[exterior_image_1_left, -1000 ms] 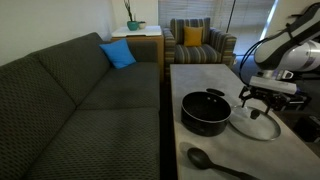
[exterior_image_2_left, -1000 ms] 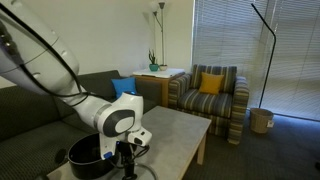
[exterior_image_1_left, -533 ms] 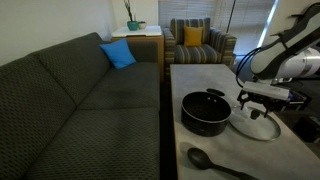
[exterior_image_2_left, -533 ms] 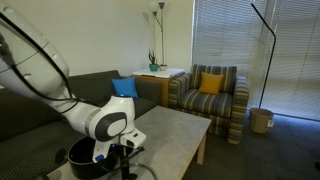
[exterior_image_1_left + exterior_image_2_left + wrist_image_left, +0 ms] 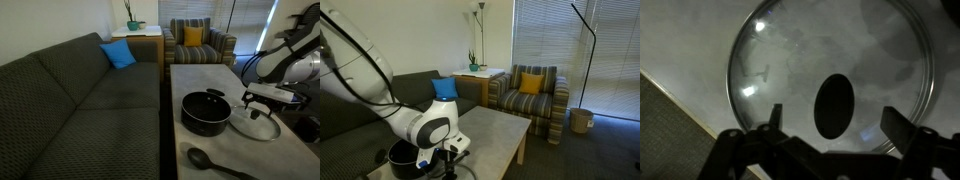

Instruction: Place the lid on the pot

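The clear glass lid (image 5: 257,125) with a metal rim lies flat on the light table, just to the side of the black pot (image 5: 205,111). In the wrist view the lid (image 5: 790,50) fills the frame, its dark knob (image 5: 833,105) between the fingers. My gripper (image 5: 834,118) is open, directly above the lid with one finger on each side of the knob. In an exterior view the gripper (image 5: 262,106) hangs just over the lid. In an exterior view the pot (image 5: 405,156) shows partly behind my arm and the lid is partly hidden.
A black long-handled spoon (image 5: 205,160) lies on the table (image 5: 195,75) in front of the pot. A dark sofa (image 5: 80,110) runs along one side of the table. A striped armchair (image 5: 198,42) stands beyond the far end.
My arm has shifted slightly away from the pot and lowered over the lid. Lid, pot and spoon have not moved.
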Motion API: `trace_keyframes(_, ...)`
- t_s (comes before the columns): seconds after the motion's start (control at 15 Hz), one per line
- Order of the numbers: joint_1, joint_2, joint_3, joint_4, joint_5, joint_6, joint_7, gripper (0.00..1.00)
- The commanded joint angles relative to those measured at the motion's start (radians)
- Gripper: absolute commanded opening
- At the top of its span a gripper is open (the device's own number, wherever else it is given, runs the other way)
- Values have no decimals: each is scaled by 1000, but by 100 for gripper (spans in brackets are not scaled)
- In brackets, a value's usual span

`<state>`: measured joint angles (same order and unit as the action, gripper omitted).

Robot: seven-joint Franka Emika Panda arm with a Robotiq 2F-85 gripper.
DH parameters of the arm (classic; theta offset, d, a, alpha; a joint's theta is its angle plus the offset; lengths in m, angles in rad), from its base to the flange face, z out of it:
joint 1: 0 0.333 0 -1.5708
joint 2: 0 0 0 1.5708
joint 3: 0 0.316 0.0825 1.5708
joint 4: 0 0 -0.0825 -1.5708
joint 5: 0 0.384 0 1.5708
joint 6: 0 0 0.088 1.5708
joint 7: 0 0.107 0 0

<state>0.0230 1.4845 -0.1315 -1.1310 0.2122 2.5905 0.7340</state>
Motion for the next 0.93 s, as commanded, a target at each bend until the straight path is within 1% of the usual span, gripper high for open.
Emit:
trace_keyframes(0.0, 3, 0, -2, -12, -6, 37, 18, 73)
trace_keyframes(0.07, 3, 0, -1, -12, -6, 32, 18, 67)
trace_keyframes(0.13, 3, 0, -1, -14, -8, 28, 17, 58)
trace_keyframes(0.2, 4, 0, -1, -16, -8, 22, 18, 53)
trace_keyframes(0.27, 3, 0, -1, -18, -8, 19, 17, 44)
trace_keyframes(0.33, 1, 0, 0, -22, -8, 15, 15, 46)
trace_keyframes(0.47, -4, 0, 4, -30, -6, 8, 11, 47)
trace_keyframes(0.53, -4, 0, 3, -33, -6, 2, 11, 71)
trace_keyframes(0.6, -3, 1, 3, -36, -7, 0, 11, 73)
trace_keyframes(0.67, -3, 1, 2, -40, -7, -2, 10, 29)
trace_keyframes(0.73, -1, 1, 1, -44, -8, -3, 10, 34)
trace_keyframes(0.8, 1, 1, 0, -46, -11, -6, 8, 33)
trace_keyframes(0.87, 2, 1, -1, -47, -11, -6, 8, 27)
